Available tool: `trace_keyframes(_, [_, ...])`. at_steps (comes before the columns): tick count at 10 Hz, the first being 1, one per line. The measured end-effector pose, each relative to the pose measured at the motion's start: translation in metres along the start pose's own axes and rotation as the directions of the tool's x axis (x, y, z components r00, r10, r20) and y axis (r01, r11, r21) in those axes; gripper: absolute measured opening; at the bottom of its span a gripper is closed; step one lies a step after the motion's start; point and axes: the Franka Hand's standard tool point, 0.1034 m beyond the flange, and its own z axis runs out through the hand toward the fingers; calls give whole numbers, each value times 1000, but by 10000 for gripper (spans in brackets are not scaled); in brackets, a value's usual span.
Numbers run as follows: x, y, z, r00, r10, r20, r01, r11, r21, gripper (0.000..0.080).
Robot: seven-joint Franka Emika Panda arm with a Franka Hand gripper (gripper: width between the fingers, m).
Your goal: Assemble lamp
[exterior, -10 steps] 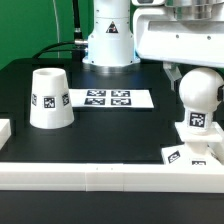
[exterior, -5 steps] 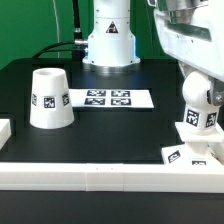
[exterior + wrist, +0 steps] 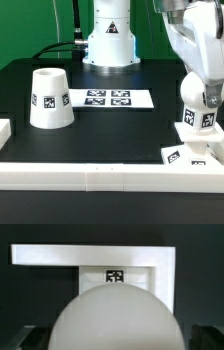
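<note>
Bulb (image 3: 117, 317) shows a smooth, white, egg-shaped dome.

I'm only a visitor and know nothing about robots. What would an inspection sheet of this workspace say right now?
Surface: black table, with white rails along its edge.
Job's things: shade stands wide end down at the exterior view's left; bulb is upright, seemingly on the base.
Clutter: marker board only.
Grippers: gripper straddles the bulb; grip cannot be told.
Cables: several cables behind the table.
Surroundings: green backdrop.
</note>
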Motion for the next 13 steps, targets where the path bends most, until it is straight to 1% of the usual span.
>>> trace_keyframes(1, [0,2,-1,997,-72,-1,71,997,-19,690])
trace_keyframes(2, [0,2,-3,979,-201,-5,201,979,-33,690])
trace_keyframes(5, [-3,2,-2,901,-433,-1,433,901,-37,699])
trace_keyframes(7, [-3,2,-1,846,-533,3,533,845,-37,699])
trace_keyframes(8, [-2,2,-1,799,-601,6,601,798,-37,699])
trace_keyframes(9, [-2,2,-1,742,-671,10,670,741,-36,699])
trace_keyframes(10, [0,4,-3,642,-767,2,765,640,-72,699])
trace_keyframes(11, [2,3,-4,525,-851,-9,846,524,-100,699])
trace_keyframes(12, [3,1,-5,421,-907,-9,901,419,-109,699])
trace_keyframes(13, [4,-1,-5,292,-956,-4,950,291,-115,699])
